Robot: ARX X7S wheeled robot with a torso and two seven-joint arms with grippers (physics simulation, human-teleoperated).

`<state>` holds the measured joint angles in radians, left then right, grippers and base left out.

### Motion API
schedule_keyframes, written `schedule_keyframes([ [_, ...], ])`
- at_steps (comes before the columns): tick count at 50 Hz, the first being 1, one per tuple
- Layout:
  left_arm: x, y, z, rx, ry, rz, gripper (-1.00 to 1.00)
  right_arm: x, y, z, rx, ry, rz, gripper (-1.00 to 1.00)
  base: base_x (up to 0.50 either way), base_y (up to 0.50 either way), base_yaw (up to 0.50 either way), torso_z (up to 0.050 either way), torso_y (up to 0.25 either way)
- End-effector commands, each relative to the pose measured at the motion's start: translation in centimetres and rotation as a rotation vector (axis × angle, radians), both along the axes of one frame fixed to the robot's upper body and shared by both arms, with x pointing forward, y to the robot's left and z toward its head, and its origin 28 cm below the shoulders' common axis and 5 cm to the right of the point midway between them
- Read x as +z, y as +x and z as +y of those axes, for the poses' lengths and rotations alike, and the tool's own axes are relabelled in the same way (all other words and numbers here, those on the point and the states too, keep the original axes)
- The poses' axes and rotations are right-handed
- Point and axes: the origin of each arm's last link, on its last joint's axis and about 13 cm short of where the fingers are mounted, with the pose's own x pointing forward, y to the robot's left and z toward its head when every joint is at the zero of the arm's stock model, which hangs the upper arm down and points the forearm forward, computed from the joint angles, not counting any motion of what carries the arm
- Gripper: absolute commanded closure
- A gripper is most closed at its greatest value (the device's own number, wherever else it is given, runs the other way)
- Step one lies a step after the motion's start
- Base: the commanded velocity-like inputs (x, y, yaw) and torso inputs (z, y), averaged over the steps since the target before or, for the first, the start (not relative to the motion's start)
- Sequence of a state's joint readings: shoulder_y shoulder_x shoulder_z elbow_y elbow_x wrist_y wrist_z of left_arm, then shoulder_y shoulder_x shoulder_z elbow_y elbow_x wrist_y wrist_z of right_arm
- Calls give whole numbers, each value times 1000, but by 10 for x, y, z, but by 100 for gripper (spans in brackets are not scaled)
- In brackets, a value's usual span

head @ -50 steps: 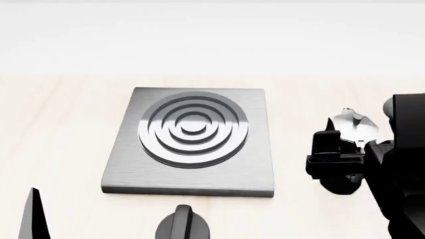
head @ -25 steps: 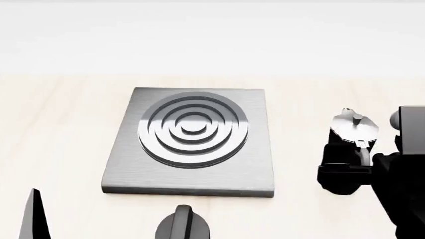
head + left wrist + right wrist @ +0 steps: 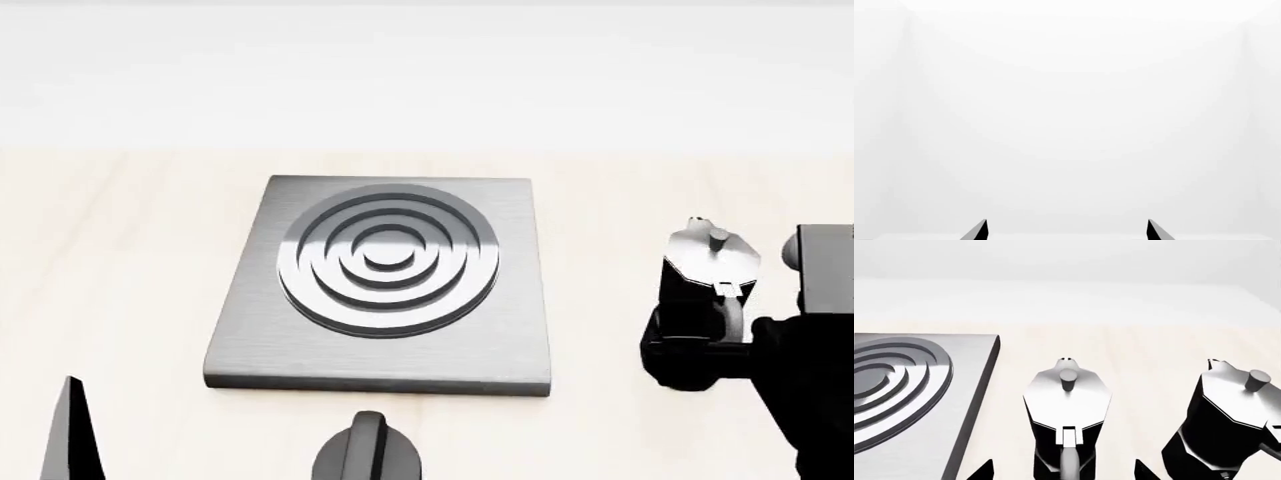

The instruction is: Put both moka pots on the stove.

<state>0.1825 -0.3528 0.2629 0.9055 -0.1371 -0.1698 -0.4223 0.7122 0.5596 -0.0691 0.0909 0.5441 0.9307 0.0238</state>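
Black moka pot (image 3: 1067, 415) upright, handle facing right gripper (image 3: 1062, 471)

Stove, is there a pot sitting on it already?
No, the stove has only its bare rings on top, and both pots stand on the table beside it.

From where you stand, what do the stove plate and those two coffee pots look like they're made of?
The stove looks like brushed grey metal: fine streaks, dull sheen, raised concentric rings. The near moka pot and the far moka pot look like glossy black faceted bodies, perhaps enamelled metal or plastic, with silvery, polished-looking lids. Being renders, they leave this uncertain.
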Motion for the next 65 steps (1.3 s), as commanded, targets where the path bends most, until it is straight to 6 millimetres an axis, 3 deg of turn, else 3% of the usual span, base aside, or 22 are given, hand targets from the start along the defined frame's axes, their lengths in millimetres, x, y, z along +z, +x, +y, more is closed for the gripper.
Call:
schedule_keyframes([
  [1, 0, 0, 0, 1, 0, -1, -100, -5, 7, -2, -8, -8, 21, -100, 0, 0, 0, 0, 0],
  [33, -1, 0, 0, -1, 0, 3, -100, -32, 14, -2, -24, 17, 68, -100, 0, 0, 0, 0, 0],
  [65, -2, 1, -1, -4, -2, 2, -100, -40, 19, -1, -30, 16, 80, -100, 0, 0, 0, 0, 0],
])
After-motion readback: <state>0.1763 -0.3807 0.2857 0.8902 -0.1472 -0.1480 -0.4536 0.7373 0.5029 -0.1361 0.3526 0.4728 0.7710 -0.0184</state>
